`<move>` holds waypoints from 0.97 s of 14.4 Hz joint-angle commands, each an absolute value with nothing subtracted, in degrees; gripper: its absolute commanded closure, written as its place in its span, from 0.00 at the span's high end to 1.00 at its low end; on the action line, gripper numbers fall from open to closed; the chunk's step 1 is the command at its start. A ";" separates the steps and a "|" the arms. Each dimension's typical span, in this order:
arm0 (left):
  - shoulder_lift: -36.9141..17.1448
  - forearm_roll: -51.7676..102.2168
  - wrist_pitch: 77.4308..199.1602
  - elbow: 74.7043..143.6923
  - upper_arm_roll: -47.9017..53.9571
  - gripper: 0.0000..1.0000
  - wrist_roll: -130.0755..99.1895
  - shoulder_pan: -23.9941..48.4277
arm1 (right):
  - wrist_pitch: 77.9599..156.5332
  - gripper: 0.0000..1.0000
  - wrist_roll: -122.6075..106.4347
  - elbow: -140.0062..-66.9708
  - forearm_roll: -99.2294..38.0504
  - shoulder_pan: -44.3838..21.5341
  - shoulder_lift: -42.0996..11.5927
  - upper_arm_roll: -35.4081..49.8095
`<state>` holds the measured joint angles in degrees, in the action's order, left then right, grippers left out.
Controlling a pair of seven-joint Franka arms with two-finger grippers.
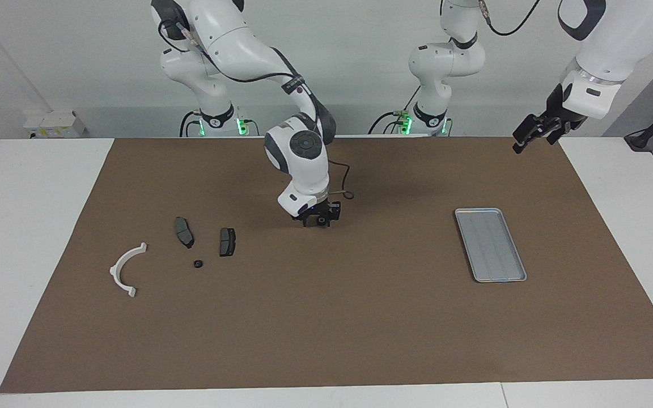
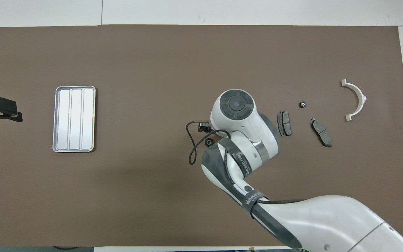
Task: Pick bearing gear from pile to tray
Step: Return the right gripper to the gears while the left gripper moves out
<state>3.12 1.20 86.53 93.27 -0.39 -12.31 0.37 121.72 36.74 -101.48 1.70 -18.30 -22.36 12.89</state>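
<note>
Right gripper is hovering over the mat between pile and tray, seemingly pinching a small dark part; a light pinch could drop it short of the tray. One gear is lying in the pile. Left gripper is waiting, fingers open.

Bright, even indoor light fills both views, with no harsh glare. The brown mat on the table looks matte. Soft, faint shadows sit directly beneath the right arm's end effector, suggesting overhead light. The metal tray, at nine o'clock in the overhead view, shines pale silver. Both views are sharp, with no obvious edge distortion.
</note>
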 commanded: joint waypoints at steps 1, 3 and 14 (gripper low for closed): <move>4.92 1.14 86.92 95.19 -0.35 1.00 -12.04 0.26 | 112.61 1.00 28.96 -93.71 1.85 -12.77 -20.13 13.54; 4.92 1.14 86.92 95.19 -0.35 1.00 -12.04 0.26 | 110.40 1.00 20.00 -91.33 1.85 -7.76 -19.60 13.54; 5.71 1.05 87.71 97.11 0.44 1.00 -13.27 5.36 | 117.23 0.94 -13.17 -95.97 2.90 9.31 -20.13 13.18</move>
<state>3.15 1.23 86.53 93.55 0.70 -12.50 4.07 113.84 -10.43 -92.76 1.73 7.61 -20.36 12.39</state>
